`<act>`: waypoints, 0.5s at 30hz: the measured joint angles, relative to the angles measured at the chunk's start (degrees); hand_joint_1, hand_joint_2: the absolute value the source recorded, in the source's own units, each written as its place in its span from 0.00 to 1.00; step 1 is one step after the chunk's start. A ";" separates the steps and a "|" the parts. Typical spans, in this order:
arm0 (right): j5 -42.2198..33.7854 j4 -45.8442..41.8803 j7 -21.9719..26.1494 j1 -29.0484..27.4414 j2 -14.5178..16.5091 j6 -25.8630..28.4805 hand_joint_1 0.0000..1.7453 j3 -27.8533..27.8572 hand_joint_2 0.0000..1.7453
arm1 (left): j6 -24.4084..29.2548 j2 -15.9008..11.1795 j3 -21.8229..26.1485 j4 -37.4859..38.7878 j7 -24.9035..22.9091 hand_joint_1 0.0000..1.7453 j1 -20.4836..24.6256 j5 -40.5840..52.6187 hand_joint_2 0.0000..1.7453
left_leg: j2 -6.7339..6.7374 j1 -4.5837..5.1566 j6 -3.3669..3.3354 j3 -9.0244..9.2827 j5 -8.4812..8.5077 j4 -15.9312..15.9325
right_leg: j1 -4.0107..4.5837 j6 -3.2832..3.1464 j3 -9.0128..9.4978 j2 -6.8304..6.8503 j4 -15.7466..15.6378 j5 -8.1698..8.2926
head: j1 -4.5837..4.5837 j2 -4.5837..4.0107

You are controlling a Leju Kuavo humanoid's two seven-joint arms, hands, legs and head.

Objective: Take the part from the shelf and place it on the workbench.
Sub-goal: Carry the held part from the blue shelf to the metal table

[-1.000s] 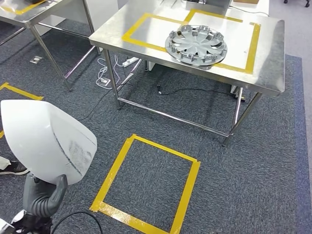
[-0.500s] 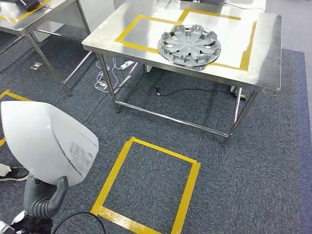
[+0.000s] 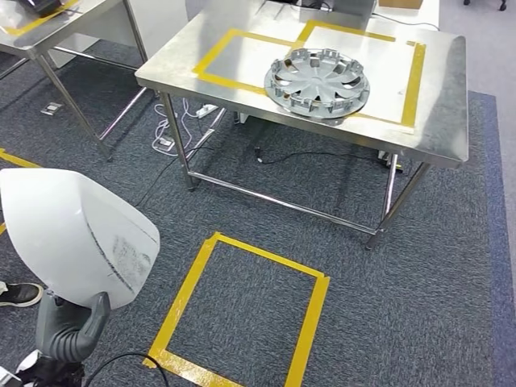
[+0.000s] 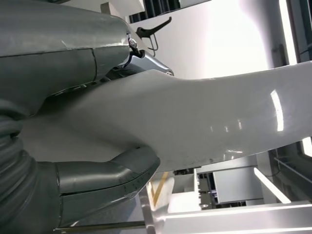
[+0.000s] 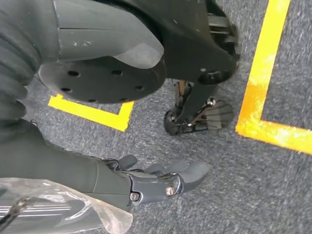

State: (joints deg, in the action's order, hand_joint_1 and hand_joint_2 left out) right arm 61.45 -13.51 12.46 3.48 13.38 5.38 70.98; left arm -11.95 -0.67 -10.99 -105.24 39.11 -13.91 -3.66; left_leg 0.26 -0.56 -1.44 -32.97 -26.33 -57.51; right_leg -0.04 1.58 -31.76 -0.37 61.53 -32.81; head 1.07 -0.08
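A large white curved shell part (image 3: 72,238) fills the lower left of the head view, and my left hand (image 3: 67,330) grips it from below with its grey thumb up against it. In the left wrist view the same white part (image 4: 206,122) lies between the thumb (image 4: 107,180) and the fingers above it. The steel workbench (image 3: 438,105), marked with yellow tape rectangles, stands ahead across the carpet and carries a silver hubcap (image 3: 317,78). My right hand (image 5: 147,180) hangs over the grey carpet, fingers stretched out and holding nothing.
A yellow tape square (image 3: 189,286) marks the carpet between me and the bench. Another steel table (image 3: 55,24) stands at the far left. White cables (image 3: 176,129) lie under the bench's left end. A person's dark shoe (image 3: 18,292) shows at the left edge.
The whole picture has shifted a little, so the camera has moved; the bench and floor square sit slightly differently in view. The white part stays in my left hand.
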 joint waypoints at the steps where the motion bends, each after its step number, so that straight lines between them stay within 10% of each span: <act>1: 0.04 0.00 0.01 0.00 0.00 0.00 0.00 -0.02 1.00 | -0.01 0.02 -0.02 0.01 0.00 1.00 0.03 -0.01 1.00 | 0.04 0.02 -0.17 0.16 -0.13 0.07 | -0.06 0.22 -2.08 0.01 3.71 -1.45 | 0.15 -0.01; 3: 0.14 0.00 0.00 -0.10 0.00 0.00 0.00 -0.04 1.00 | -0.01 0.04 -0.02 0.02 0.00 1.00 0.01 -0.04 1.00 | 0.06 0.01 -0.36 0.36 -0.48 0.06 | -0.23 0.57 -7.06 0.02 11.39 -3.58 | 0.28 -0.01; 5: 0.19 0.00 -0.01 -0.28 -0.05 0.00 0.00 -0.05 1.00 | -0.01 0.04 -0.02 0.02 -0.01 1.00 -0.04 -0.06 1.00 | -0.02 -0.03 -0.29 0.90 -0.99 0.06 | -0.40 0.82 -9.08 0.04 12.56 -1.68 | 0.37 0.00; 9: 0.19 0.03 0.00 -0.28 -0.15 -0.07 0.00 -0.08 1.00 | -0.01 0.04 -0.02 0.01 0.00 1.00 -0.07 -0.12 1.00 | -0.14 0.00 0.73 2.63 -2.51 -0.07 | -0.60 0.76 -3.68 0.39 -1.11 6.22 | 0.41 0.01; 15: 0.19 0.04 0.02 -0.39 -0.15 -0.25 0.00 -0.12 1.00 | -0.02 0.04 -0.06 0.00 0.00 1.00 0.06 -0.18 1.00 | -0.11 -0.07 2.42 2.42 -5.06 -2.86 | -0.56 -1.58 -1.31 0.29 -3.31 5.04 | -0.19 0.01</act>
State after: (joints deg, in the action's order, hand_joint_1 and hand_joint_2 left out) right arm 61.64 -13.46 12.48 3.09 13.22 5.13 70.86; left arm -11.97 -0.63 -11.05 -105.24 39.11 -13.86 -3.85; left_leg 0.15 -0.63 0.98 -30.55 -31.38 -60.37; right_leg -0.61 0.01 -33.08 -0.08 58.22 -27.77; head 0.88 -0.07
